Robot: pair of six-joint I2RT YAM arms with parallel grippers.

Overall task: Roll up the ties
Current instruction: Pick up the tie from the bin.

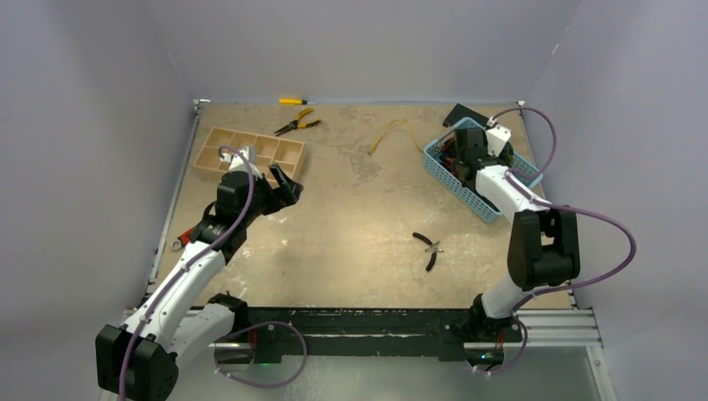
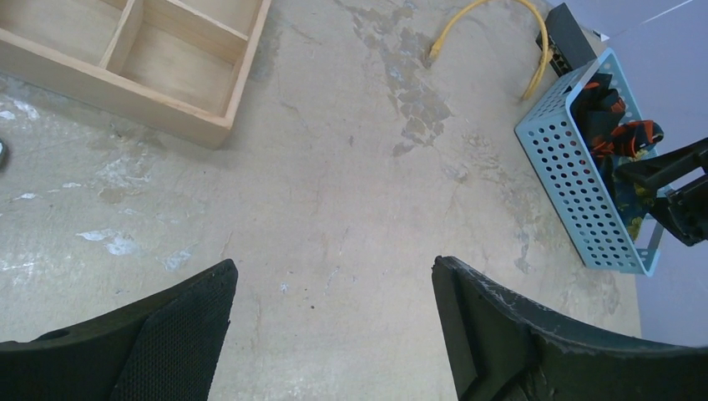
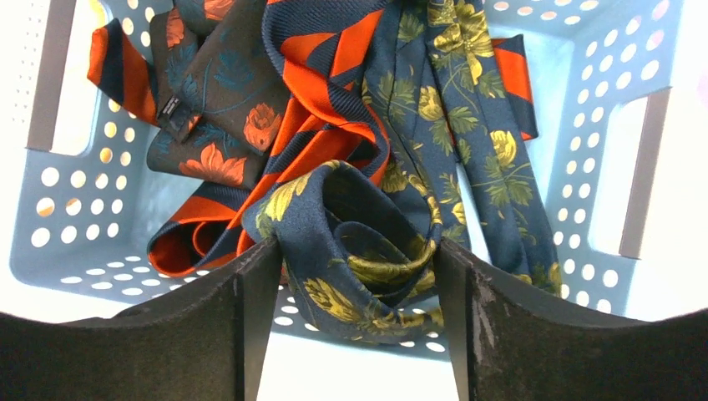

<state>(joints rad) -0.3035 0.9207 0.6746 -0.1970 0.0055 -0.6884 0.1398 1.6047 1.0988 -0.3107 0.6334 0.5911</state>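
**Ties heaped in the basket, right claw astride a navy fold**

All the ties (image 3: 334, 125) lie tangled inside the blue perforated basket (image 3: 83, 209) at the far right of the table (image 1: 359, 225). None lies flat or straight.

The navy tie (image 3: 467, 142), patterned with yellow flowers, runs its length from the basket's far wall toward the wrist camera. There it doubles over into a rounded fold. That fold sits between the fingers of the right gripper (image 3: 357, 249) and touches both inner faces. The jaws stand wide apart; I cannot tell whether they are pressing the cloth or only flanking it.

The orange-red striped tie (image 3: 326, 100) crosses under the navy one on a slant and curls into a loop at the lower left. A dark tie with orange flowers (image 3: 221, 92) lies at the upper left, its end pointing down-left.

The left gripper (image 2: 334, 267) hovers over bare table beside the wooden tray (image 2: 167, 75), released, with nothing between its fingers. A yellow cord (image 1: 392, 134) lies near the basket.
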